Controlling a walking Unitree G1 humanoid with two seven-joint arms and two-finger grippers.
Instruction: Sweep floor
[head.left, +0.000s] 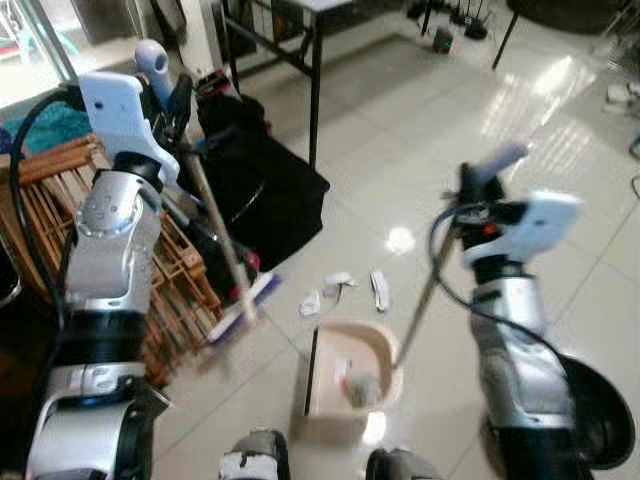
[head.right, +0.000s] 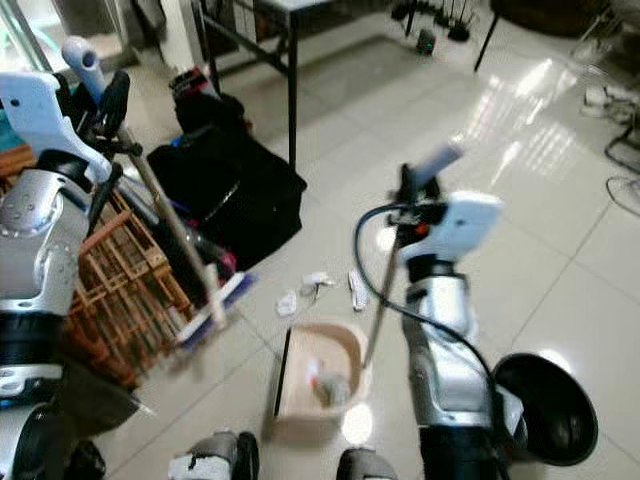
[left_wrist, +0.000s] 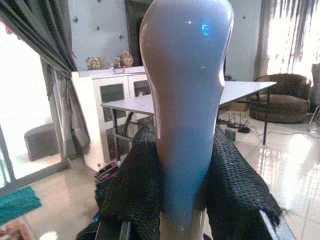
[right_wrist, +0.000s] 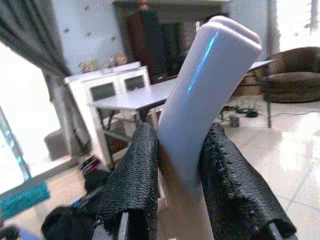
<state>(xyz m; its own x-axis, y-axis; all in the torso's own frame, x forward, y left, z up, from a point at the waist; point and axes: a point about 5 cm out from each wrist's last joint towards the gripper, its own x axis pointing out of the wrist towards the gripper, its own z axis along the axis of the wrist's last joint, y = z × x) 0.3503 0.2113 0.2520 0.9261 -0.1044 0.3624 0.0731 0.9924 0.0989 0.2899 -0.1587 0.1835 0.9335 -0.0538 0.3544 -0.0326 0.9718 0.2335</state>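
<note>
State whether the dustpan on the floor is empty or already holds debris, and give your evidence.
Not empty. The dustpan holds a greyish clump near its handle end, while white paper scraps lie on the tiles just beyond it, unswept.

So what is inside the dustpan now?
The beige dustpan holds a small grey-white clump of debris near its back wall, beside the handle base. What the clump is made of is too blurred to tell.

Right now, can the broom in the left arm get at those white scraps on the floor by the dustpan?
Probably yes. The left tool holds the broom, whose head rests on bare tile a short sweep from the white scraps, with nothing lying between. The dustpan sits just in front of them.
</note>
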